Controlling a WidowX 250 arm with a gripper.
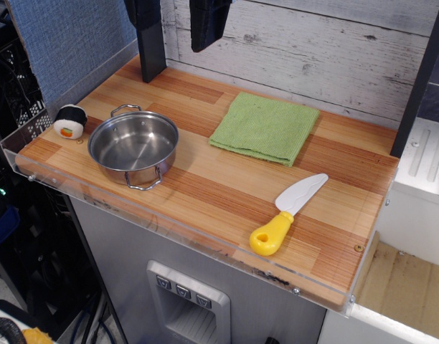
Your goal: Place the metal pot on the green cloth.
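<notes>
The metal pot (133,147) is shiny, round and shallow with two wire loop handles. It stands upright and empty on the left part of the wooden table top. The green cloth (265,127) lies folded and flat at the back middle, to the right of the pot and apart from it. A black part of my gripper (209,25) hangs at the top edge of the view, above the back of the table and well above both things. Its two fingers are well apart, so it is open. It holds nothing that I can see.
A toy sushi roll (70,121) sits at the far left by the pot. A toy knife (288,215) with a yellow handle and white blade lies front right. A black post (151,50) stands at the back left. A clear plastic lip (169,222) edges the table (205,193).
</notes>
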